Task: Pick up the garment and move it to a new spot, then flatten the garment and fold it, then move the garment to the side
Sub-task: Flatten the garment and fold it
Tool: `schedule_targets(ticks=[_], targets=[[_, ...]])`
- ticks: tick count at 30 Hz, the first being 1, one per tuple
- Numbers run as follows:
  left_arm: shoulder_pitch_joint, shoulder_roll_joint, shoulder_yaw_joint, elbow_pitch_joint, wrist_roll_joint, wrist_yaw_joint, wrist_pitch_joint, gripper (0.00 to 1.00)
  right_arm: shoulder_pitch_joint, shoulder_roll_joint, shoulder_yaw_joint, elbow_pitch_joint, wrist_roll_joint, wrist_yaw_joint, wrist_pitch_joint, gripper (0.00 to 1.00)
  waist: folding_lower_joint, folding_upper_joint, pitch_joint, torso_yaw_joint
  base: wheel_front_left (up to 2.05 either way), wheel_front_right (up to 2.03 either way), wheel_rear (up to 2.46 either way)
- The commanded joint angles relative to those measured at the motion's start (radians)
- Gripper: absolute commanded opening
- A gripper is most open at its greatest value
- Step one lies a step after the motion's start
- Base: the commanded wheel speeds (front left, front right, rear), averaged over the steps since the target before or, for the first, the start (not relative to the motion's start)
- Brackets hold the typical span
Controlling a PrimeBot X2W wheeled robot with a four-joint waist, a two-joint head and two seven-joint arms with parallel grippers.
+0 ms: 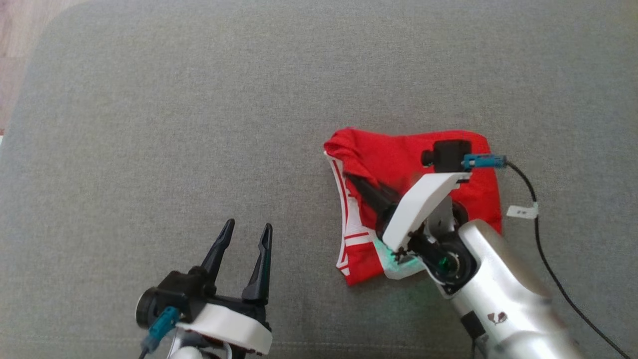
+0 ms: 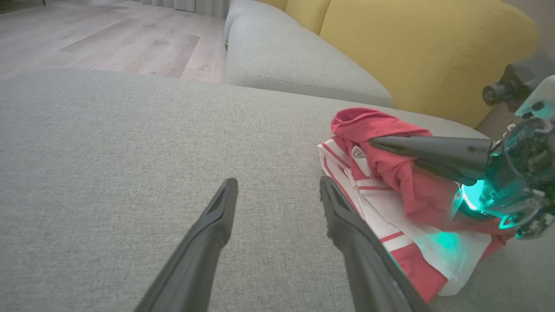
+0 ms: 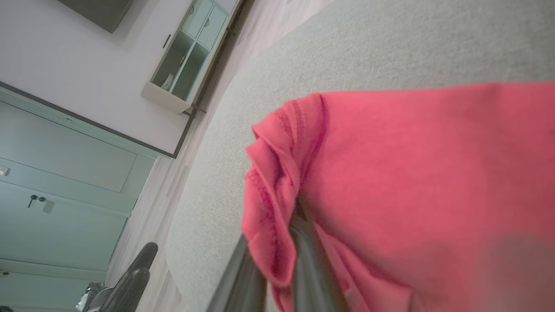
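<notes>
Head view: a red garment with white stripes lies bunched on the right half of a grey upholstered cushion. The right gripper reaches over it from the near right, its two dark fingers pressed together into a raised fold at the garment's left part. A black cable runs off the wrist across the cushion. At the near left the left gripper hangs over bare cushion with its fingers spread and nothing between them, well apart from the garment.

Left wrist view: the spread fingers point across the grey fabric. The garment sits just to their right, red cloth heaped over a white, red-striped layer, with the right gripper's finger lying along the top of the heap. Beyond are a yellow backrest and a wooden floor.

Right wrist view: a hemmed fold of the red cloth is pinched between the two fingers. A low cabinet stands against the far wall.
</notes>
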Motion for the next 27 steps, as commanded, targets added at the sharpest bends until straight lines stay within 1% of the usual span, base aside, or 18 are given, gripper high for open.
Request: schedule_targets(ticks=[1, 8, 9, 10, 11, 12, 14, 18, 21, 24, 27], targets=[[-0.017, -0.004, 0.031, -0.025, -0.002, 0.003, -0.012, 1.0, -0.034, 0.012, 0.022, -0.025, 0.008, -0.001, -0.013, 0.0, 0.0, 0.0, -0.001, -0.001, 0.0, 0.0, 0.0], [-0.007, -0.006, 0.044, -0.022, -0.002, 0.007, -0.012, 1.0, -0.042, 0.012, 0.08, 0.025, 0.006, -0.001, -0.029, 0.0, 0.0, 0.0, -0.013, -0.017, 0.0, 0.0, 0.0], [-0.006, -0.006, 0.046, -0.022, -0.002, 0.007, -0.012, 1.0, -0.043, 0.012, 0.086, 0.027, 0.006, -0.001, -0.03, 0.13, 0.0, 0.0, -0.014, -0.021, 0.0, 0.0, 0.0], [-0.006, -0.006, 0.047, -0.02, -0.003, 0.007, -0.012, 1.0, -0.043, 0.012, 0.092, 0.029, 0.005, -0.001, -0.03, 0.41, 0.0, 0.0, -0.015, -0.024, 0.0, 0.0, 0.0], [-0.005, -0.006, 0.048, -0.019, -0.003, 0.008, -0.012, 1.0, -0.043, 0.012, 0.101, 0.028, 0.005, -0.001, -0.031, 0.66, 0.0, 0.0, -0.017, -0.027, 0.0, 0.0, 0.0], [-0.005, -0.007, 0.049, -0.017, -0.004, 0.008, -0.012, 1.0, -0.041, 0.012, 0.116, 0.019, 0.01, -0.001, -0.029, 1.0, 0.0, 0.0, -0.02, -0.03, 0.0, 0.0, 0.0], [-0.004, -0.007, 0.054, -0.014, -0.006, 0.008, -0.012, 1.0, -0.036, 0.012, 0.141, -0.003, 0.018, -0.001, -0.029, 1.0, 0.0, 0.0, -0.027, -0.036, 0.0, 0.0, 0.0], [-0.007, -0.002, 0.07, -0.016, 0.003, 0.012, -0.012, 1.0, -0.019, 0.012, 0.149, -0.073, 0.04, -0.001, -0.078, 1.0, 0.0, 0.0, -0.048, -0.053, 0.0, 0.0, 0.0], [-0.004, 0.003, 0.083, -0.02, 0.008, 0.014, -0.012, 1.0, 0.0, 0.012, 0.125, -0.129, 0.006, -0.001, -0.126, 1.0, 0.0, 0.0, -0.068, -0.068, 0.0, 0.0, 0.0], [0.004, 0.008, 0.104, -0.029, 0.01, 0.019, -0.012, 1.0, 0.038, 0.009, 0.062, -0.18, -0.1, -0.001, -0.151, 1.0, 0.0, 0.0, -0.09, -0.085, 0.0, 0.0, 0.0], [0.016, 0.015, 0.126, -0.037, 0.012, 0.023, -0.012, 1.0, 0.102, -0.039, -0.023, -0.26, -0.239, -0.001, -0.174, 1.0, 0.0, 0.0, -0.11, -0.094, 0.0, 0.0, 0.0]])
